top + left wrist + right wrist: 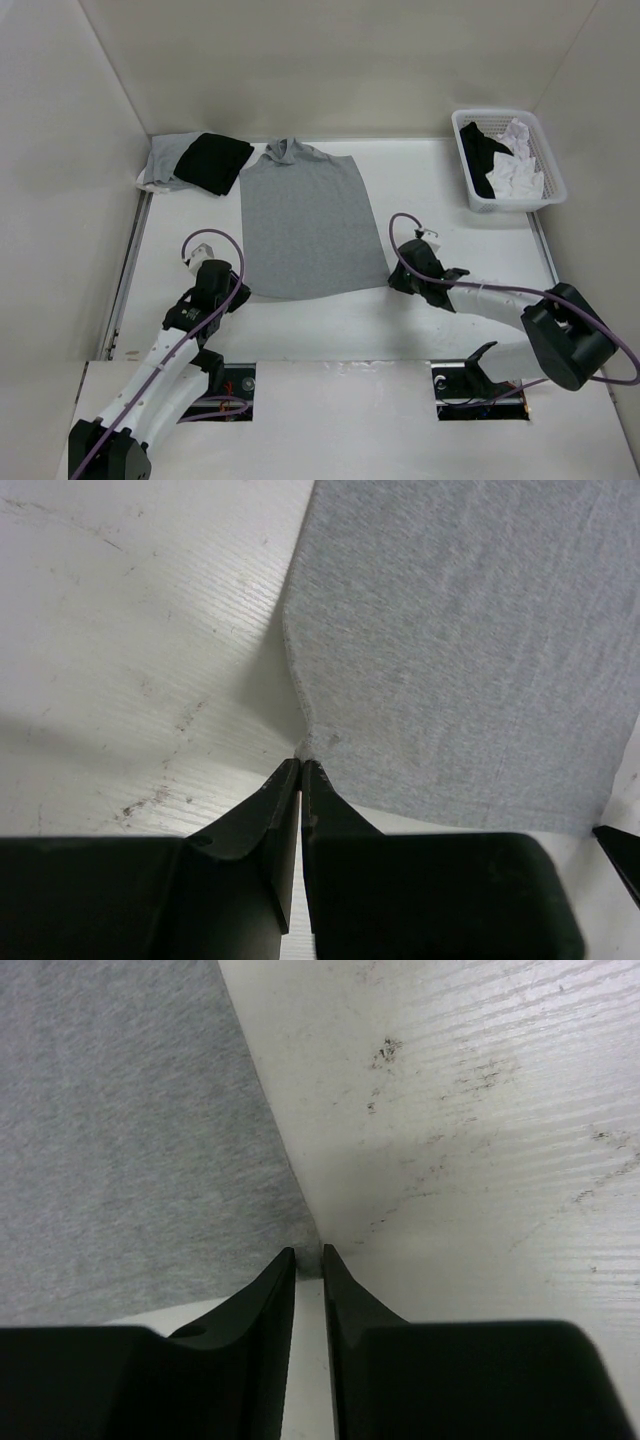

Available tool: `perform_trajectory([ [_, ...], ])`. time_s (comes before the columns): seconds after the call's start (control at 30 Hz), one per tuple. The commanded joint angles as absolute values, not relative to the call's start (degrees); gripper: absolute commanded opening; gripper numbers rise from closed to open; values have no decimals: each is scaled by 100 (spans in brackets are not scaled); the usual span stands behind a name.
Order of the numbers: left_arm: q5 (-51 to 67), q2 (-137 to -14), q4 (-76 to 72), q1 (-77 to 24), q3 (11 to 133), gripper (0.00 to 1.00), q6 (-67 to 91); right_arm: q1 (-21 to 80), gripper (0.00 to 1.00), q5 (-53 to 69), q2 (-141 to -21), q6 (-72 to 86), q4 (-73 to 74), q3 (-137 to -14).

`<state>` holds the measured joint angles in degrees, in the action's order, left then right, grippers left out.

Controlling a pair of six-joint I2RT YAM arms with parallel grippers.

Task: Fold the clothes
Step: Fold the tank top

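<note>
At the middle of the surface (340, 320) the grey top (300, 225) lies spread flat, neck away from the arms, with no fold made in it yet. The left pincer (302, 763) is closed on its near left corner. The right pincer (308, 1252) sits at the near right corner with its jaws a sliver apart, and I cannot tell whether it grips. A black garment (212, 162) on a light grey one (162, 158) at the far left looks finished. The basket (505, 205) holds more clothes (518, 170), so much seems left.
</note>
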<state>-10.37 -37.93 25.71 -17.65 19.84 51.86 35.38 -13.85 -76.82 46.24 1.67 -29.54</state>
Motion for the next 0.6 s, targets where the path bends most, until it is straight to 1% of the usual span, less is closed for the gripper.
perform_trajectory([
  [0.0,-1011,-3735,2364,-1744,1951,3,5142,3406,19,-1108,-7735,4561,71,-3094],
  [0.13,-1011,-3700,2321,-1736,1986,2,5142,3292,1,-1063,-7481,4614,-175,-2927],
  [0.23,-976,-3657,2233,-1736,2284,1,5124,3344,0,-1396,-6517,4544,-168,-2821],
  [0.3,-993,-3534,2232,-1779,2757,0,5080,3510,0,-1651,-5542,4395,366,-3074],
  [0.37,-1072,-3367,2241,-1876,3398,0,5001,3738,0,-1993,-4662,4194,1173,-3662],
  [0.43,-1238,-3217,2233,-1972,4136,0,4896,4019,0,-2371,-4134,3904,1860,-4381],
  [0.5,-1405,-3129,2198,-2069,4874,0,4799,4388,0,-2819,-3886,3588,2441,-5321],
  [0.57,-1572,-3068,2040,-2131,5525,0,4711,4801,0,-3276,-3885,3236,2811,-6305],
])
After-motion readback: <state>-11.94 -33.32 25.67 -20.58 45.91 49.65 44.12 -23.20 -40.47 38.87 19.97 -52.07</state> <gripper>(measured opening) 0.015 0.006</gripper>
